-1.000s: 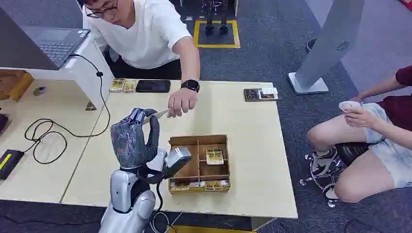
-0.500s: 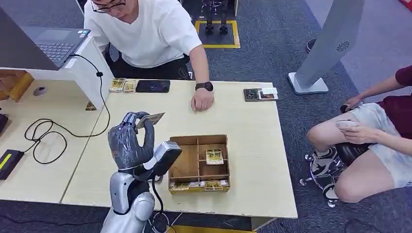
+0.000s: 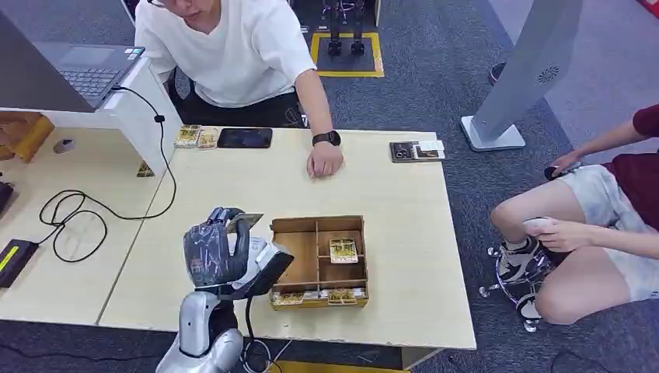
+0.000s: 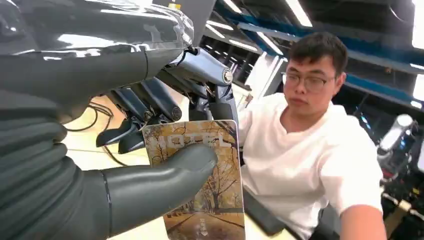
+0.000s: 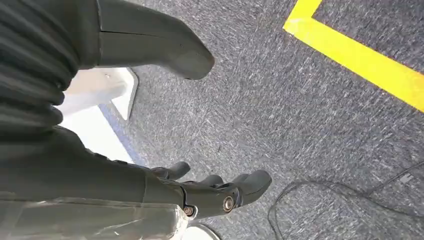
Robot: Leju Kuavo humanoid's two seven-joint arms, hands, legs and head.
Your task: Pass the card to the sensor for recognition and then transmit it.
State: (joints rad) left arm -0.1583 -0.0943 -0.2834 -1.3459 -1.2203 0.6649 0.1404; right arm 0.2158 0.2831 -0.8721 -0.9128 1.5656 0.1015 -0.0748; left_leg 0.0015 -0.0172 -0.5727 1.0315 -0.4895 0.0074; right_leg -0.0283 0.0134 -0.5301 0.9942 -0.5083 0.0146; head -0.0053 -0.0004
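While our left hand [image 3: 216,252] hangs above the pale wooden table [image 3: 388,202], just beside the brown compartmented tray [image 3: 319,261], its thick matte grey thumb [image 4: 165,175] and darker glossy fingers [image 4: 150,107] pinch a flat rectangular card [image 4: 205,185]. We see the card printed with golden autumn trees and the word HOTEL. Similar cards [image 3: 343,249] lie in the tray. A person's hand [image 3: 324,161] rests on the table's far edge. Our right hand [image 5: 165,125] hangs over grey speckled carpet [image 5: 310,115], fingers apart, holding nothing.
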